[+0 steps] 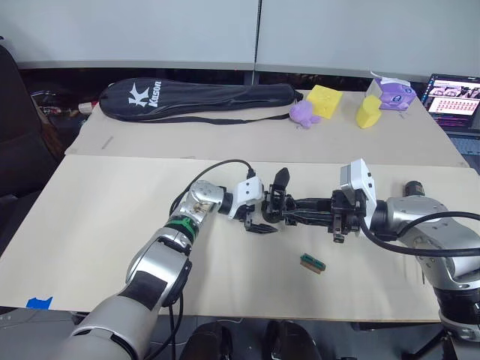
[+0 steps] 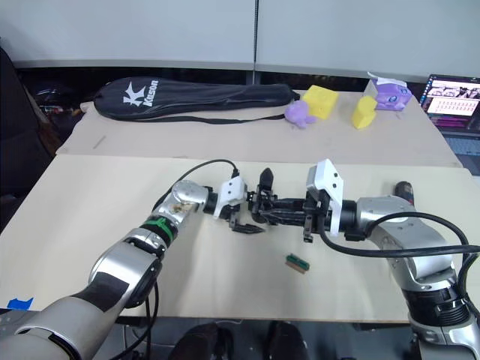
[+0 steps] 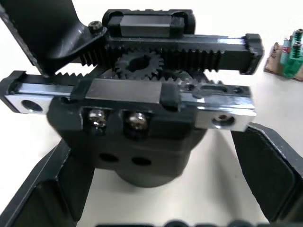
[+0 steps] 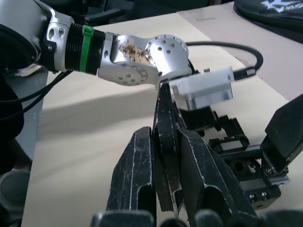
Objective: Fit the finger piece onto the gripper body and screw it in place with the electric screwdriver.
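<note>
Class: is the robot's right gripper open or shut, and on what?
Shut. In the right wrist view the right gripper has its two fingers pressed against the flat black finger piece between them.

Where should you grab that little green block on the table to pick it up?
Probably pinch the green block across its two long sides, coming straight down from above. It lies flat on the table with bare board all round it, so the narrow width is the easy way for two fingers.
</note>
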Controlling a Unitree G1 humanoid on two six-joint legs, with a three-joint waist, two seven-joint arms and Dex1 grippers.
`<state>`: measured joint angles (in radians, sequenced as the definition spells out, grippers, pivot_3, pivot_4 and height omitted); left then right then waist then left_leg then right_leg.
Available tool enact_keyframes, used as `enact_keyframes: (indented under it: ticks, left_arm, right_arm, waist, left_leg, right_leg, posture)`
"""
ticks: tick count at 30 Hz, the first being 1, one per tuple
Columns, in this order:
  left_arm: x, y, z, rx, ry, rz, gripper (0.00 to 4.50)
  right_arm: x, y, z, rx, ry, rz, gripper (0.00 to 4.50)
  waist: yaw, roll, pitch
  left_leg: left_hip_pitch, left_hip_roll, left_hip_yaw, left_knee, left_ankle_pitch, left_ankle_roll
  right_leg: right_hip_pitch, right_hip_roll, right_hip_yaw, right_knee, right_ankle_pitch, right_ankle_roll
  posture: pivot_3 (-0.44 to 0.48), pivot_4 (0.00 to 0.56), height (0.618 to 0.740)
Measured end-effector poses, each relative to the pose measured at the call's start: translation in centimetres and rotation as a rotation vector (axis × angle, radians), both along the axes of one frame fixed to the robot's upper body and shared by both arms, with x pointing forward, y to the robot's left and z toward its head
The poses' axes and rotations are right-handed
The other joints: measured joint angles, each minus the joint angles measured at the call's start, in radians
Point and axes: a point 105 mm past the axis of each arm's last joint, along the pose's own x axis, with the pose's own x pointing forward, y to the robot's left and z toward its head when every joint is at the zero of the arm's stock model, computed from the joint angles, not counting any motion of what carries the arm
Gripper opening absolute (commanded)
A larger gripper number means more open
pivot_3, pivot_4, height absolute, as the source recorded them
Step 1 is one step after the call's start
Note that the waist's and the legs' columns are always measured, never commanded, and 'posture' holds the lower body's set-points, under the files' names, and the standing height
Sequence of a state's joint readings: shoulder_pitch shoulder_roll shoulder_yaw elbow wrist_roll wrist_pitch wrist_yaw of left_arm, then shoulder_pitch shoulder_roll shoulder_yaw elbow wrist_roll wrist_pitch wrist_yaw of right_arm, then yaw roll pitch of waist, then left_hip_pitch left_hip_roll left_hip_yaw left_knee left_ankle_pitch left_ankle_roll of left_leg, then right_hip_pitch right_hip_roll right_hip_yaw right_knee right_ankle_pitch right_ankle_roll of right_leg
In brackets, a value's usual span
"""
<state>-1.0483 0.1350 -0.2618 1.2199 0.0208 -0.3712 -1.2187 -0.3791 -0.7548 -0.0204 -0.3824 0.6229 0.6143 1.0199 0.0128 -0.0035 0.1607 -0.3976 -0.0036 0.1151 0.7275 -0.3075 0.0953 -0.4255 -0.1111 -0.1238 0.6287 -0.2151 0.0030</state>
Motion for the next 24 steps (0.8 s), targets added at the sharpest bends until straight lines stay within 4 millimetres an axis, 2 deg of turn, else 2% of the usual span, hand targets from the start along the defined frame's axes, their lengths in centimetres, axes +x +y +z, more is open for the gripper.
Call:
enact_keyframes:
  ticks: [4,7,10,20,24]
  left_arm:
    - [0.2,-0.1,-0.3,-0.004,0.007,0.026,4.50]
    - [0.1,-0.2,-0.1,-0.023,0.015,0.023,3.74]
    - [0.1,-0.1,0.0,-0.036,0.019,0.027,2.35]
    - [0.0,-0.2,-0.2,-0.046,0.019,0.032,2.32]
    - [0.2,-0.2,-0.2,-0.053,0.019,0.045,2.32]
  right_arm:
    - [0.2,0.0,-0.2,-0.001,-0.006,0.003,0.31]
    - [0.5,-0.1,-0.1,0.000,-0.018,0.011,0.31]
    - [1.2,0.2,0.1,0.019,-0.052,0.037,0.31]
    - [4.4,0.8,-0.3,0.033,-0.079,0.074,0.31]
    - [4.8,0.8,-1.8,0.018,-0.037,0.085,0.31]
  waist:
    - [0.000,0.000,0.000]
    - [0.000,0.000,0.000]
    - [-0.002,0.000,0.000]
    - [-0.002,0.000,0.000]
    - [-0.003,0.000,0.000]
  left_leg:
    - [0.000,0.000,0.000,0.000,0.000,0.000]
    - [0.000,0.000,0.000,0.001,0.000,0.001]
    - [0.000,0.000,0.000,0.001,0.000,0.001]
    - [0.000,0.000,0.001,0.001,0.000,0.001]
    - [0.000,0.000,0.001,0.001,0.000,0.001]
  right_leg:
    - [0.000,0.000,0.000,0.000,0.000,0.000]
    - [0.000,0.000,0.000,0.000,0.000,0.000]
    - [0.000,0.000,0.000,0.000,0.000,0.000]
    - [0.000,0.001,-0.001,0.001,0.000,0.001]
    - [0.001,0.001,0.000,0.001,0.000,0.001]
  posture:
    - [0.000,0.150,0.740]
    - [0.000,0.150,0.740]
    - [0.000,0.150,0.740]
    - [0.000,0.150,0.740]
    - [0.000,0.150,0.740]
